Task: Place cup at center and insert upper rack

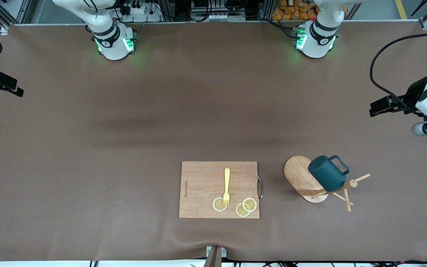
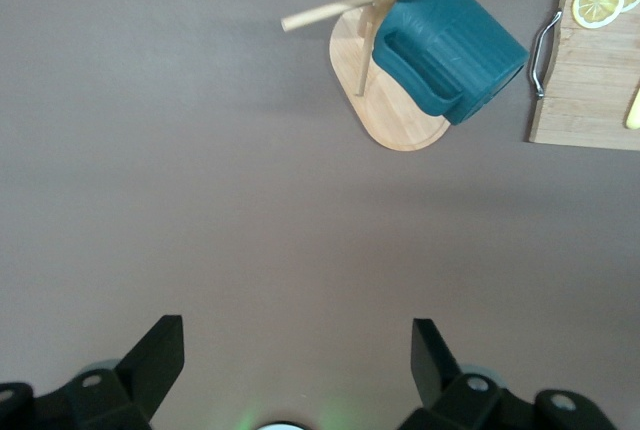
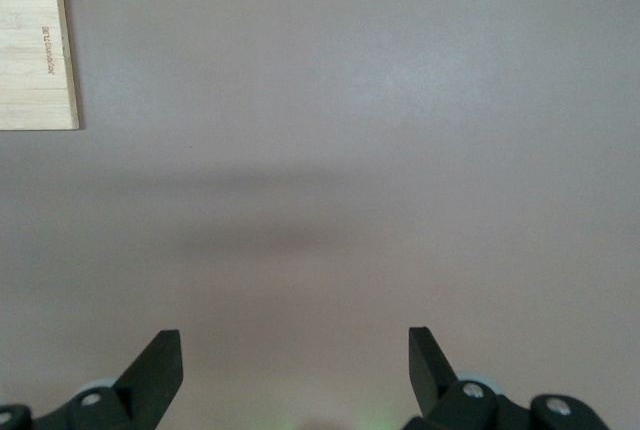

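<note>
The dark teal ribbed cup point(image 1: 326, 173) hangs on a peg of the light wooden upper rack point(image 1: 298, 171), a mug tree that stands on its oval base beside the cutting board, toward the left arm's end. In the left wrist view the cup point(image 2: 455, 45) hangs over the rack's base point(image 2: 395, 115). My left gripper point(image 1: 378, 105) is open and empty in the air, over bare table well clear of the rack; its open fingers show in the left wrist view point(image 2: 298, 335). My right gripper point(image 1: 11, 89) is open and empty over the right arm's end of the table point(image 3: 295, 345).
A rectangular wooden cutting board point(image 1: 202, 178) lies near the front edge at mid-table, with a yellow fork point(image 1: 227, 185) and three lemon slices point(image 1: 245, 207) on it. Its metal handle point(image 1: 260, 188) faces the rack. The board's corner shows in the right wrist view point(image 3: 35, 50).
</note>
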